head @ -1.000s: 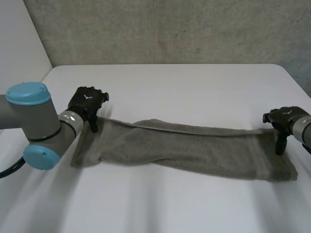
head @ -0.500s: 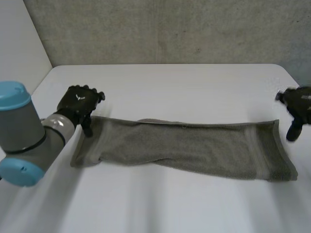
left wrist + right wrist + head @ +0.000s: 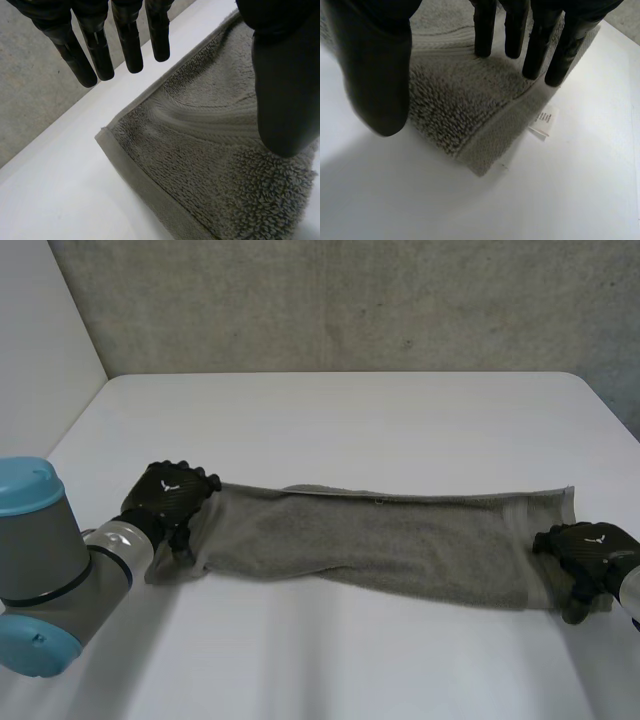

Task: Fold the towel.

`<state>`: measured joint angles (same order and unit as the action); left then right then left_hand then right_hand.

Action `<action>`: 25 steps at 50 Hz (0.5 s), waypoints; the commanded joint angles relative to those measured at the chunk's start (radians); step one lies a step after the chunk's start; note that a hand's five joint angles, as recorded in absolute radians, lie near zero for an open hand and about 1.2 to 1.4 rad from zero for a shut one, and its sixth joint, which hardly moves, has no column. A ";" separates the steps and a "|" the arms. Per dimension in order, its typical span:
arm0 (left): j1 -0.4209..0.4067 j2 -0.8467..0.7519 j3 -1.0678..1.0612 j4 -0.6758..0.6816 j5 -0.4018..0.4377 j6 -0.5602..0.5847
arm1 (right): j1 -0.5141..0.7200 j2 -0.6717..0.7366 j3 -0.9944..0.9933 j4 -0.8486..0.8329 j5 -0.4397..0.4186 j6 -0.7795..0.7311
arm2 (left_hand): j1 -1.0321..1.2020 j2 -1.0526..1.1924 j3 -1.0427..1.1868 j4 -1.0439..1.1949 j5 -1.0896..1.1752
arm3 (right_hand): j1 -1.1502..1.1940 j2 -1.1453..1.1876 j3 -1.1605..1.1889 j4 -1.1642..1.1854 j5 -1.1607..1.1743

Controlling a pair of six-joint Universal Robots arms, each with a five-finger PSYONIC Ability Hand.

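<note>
Grey towel [image 3: 380,545] lying flat on the white table [image 3: 350,430] as a long, narrow band folded lengthwise, running from the robot's left side to its right, with a rough grey wall [image 3: 350,300] behind the table's far edge. The left hand [image 3: 170,502] sits at the towel's left short end, at the end of the grey left arm [image 3: 60,560] with its light-blue cap. The right hand [image 3: 585,558] sits at the opposite short end, close to the near right corner. In the left wrist view the left hand [image 3: 282,85] is released: its fingers [image 3: 95,50] hang straight and spread over bare table [image 3: 50,200] just past the towel's hemmed edge, while the thumb stands over the pile of the towel [image 3: 210,165], with one corner of the cloth lying below and between them; nothing is pinched. In the right wrist view the right hand [image 3: 377,70] is likewise released: straight fingers [image 3: 520,30] point down at the towel [image 3: 455,105] near its hem, the thumb stands apart on the other side of the corner, and the corner lies flat on the table [image 3: 570,190] between them. Whether the fingertips press the cloth cannot be told. A small white label [image 3: 543,121] juts from the towel's hem just beside the fingertips.
</note>
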<state>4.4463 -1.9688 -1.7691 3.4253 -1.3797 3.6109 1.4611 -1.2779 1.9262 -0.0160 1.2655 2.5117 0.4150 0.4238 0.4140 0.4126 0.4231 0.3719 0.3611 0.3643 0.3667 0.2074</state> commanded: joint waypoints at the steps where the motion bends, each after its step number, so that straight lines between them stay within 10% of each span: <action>1: -0.001 -0.019 0.000 0.005 -0.001 0.000 | -0.007 0.054 -0.016 -0.029 0.006 -0.004 | -0.031 -0.040 -0.030 -0.029 -0.214 | 0.422 0.433 0.430 0.427 0.412; 6: -0.001 -0.019 0.000 0.003 -0.001 0.000 | -0.018 0.057 -0.032 -0.051 0.031 0.007 | -0.031 -0.040 -0.030 -0.029 -0.214 | 1.023 1.034 1.031 1.028 1.013; 25: -0.015 -0.019 -0.033 0.003 -0.002 0.002 | -0.037 -0.060 -0.059 -0.105 0.077 0.016 | -0.043 -0.052 -0.042 -0.041 -0.226 | 1.024 1.035 1.032 1.030 1.014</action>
<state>4.4380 -1.9885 -1.7866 3.4294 -1.3818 3.6125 1.4375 -1.3490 1.8755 -0.1300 1.3537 2.5432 0.4150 0.4235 0.4140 0.4126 0.4228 0.9859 1.0896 1.3341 1.3436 1.1806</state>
